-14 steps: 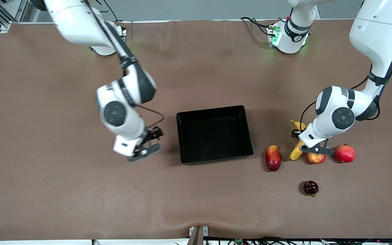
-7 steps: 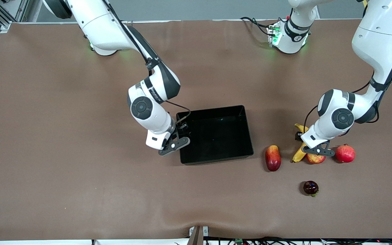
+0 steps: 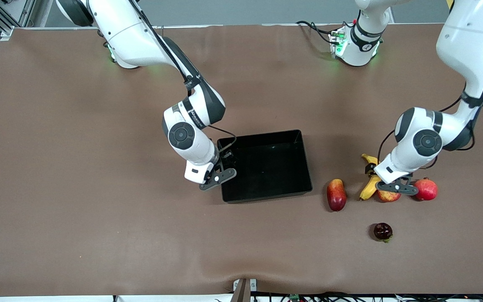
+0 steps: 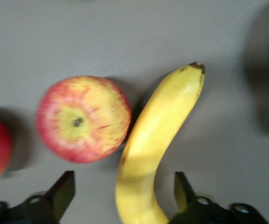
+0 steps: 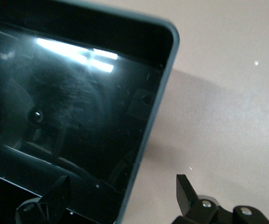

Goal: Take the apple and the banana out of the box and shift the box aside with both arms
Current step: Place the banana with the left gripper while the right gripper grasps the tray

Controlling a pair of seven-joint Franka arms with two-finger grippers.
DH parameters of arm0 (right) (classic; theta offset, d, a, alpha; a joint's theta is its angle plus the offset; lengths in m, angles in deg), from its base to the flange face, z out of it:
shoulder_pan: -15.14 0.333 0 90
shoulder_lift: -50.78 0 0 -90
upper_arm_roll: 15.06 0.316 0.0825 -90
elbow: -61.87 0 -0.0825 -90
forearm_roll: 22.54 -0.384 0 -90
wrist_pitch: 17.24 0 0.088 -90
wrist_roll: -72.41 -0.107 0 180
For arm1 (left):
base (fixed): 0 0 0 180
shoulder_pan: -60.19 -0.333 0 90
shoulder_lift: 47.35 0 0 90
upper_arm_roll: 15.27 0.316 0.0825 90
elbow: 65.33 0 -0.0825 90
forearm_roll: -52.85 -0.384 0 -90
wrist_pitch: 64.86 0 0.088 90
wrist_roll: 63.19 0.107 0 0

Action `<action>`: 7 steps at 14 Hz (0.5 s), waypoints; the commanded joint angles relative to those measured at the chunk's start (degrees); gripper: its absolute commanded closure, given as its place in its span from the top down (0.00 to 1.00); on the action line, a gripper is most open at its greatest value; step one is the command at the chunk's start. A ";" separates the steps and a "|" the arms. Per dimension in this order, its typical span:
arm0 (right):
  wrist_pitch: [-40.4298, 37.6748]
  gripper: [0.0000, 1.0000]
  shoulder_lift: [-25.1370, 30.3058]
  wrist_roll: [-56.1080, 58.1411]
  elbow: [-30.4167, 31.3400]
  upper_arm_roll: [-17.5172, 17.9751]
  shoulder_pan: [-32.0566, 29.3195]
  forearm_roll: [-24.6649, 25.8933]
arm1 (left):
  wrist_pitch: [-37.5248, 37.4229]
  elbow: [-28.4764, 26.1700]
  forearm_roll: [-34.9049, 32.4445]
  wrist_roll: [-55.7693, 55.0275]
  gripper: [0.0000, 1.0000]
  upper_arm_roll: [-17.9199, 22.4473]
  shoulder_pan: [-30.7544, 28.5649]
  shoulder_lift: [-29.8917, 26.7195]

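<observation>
Front view shows the box (image 3: 264, 165) empty mid-tabletop, with the apple (image 3: 388, 196) and banana (image 3: 368, 184) already out, lying near the left arm's end between a mango (image 3: 336, 194) and a pomegranate (image 3: 426, 189). The left pincer (image 3: 396, 187) hangs over banana and apple with its jaws wide and nothing held; in its wrist view both fruits rest on the tabletop, touching. The right pincer (image 3: 217, 178) is at the box wall toward the right arm's end, jaws spread astride the rim in its wrist view, one finger (image 5: 50, 200) inside, one outside.

What remains, I judge, is shifting the box. To do it well, the right pincer should sink lower on the wall before closing. The left should lift clear of the fruit without nudging it and take the matching wall. Then both move together so the box does not twist.
</observation>
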 commanded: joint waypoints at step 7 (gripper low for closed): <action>0.41 0.00 0.25 -5.54 1.49 -0.37 1.46 -1.19 | -41.35 23.35 8.90 0.34 1.00 -4.92 -0.26 -11.68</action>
